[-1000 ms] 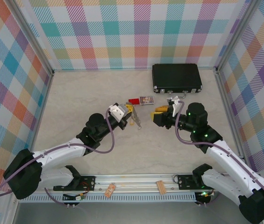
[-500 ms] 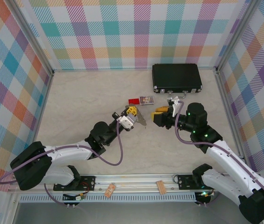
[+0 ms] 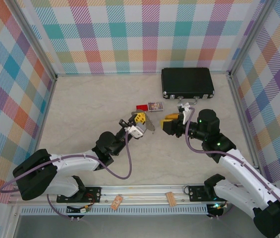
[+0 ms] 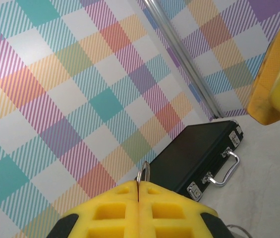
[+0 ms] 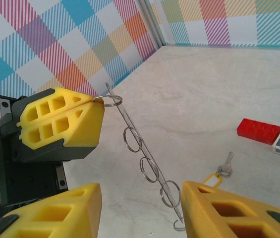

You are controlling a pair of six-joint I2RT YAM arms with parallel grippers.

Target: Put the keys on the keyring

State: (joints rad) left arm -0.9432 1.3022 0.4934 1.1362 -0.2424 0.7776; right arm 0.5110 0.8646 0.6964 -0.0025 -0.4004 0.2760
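My left gripper [image 3: 139,120] is shut on the top loop of the keyring [image 5: 142,158], a thin grey metal strip with several round loops along it. In the left wrist view one loop [image 4: 143,171] pokes up between the shut yellow fingers [image 4: 110,213]. The strip slants down toward my right gripper [image 5: 140,213], which is open, and its lower end hangs just short of the two yellow fingers [image 5: 229,210]. The key [image 5: 226,165], small and silver with a yellow tag, lies on the table just beyond the right finger. In the top view the keyring [image 3: 148,124] hangs in the gap between both grippers.
A black case [image 3: 187,82] with a silver handle stands at the back right. A red block [image 3: 141,107] and a small printed box [image 3: 155,105] lie just behind the grippers. Two wooden blocks [image 3: 170,198] rest on the front rail.
My left arm has turned its wrist with the keyring, keeping it close to the right gripper. The right arm has stayed put.
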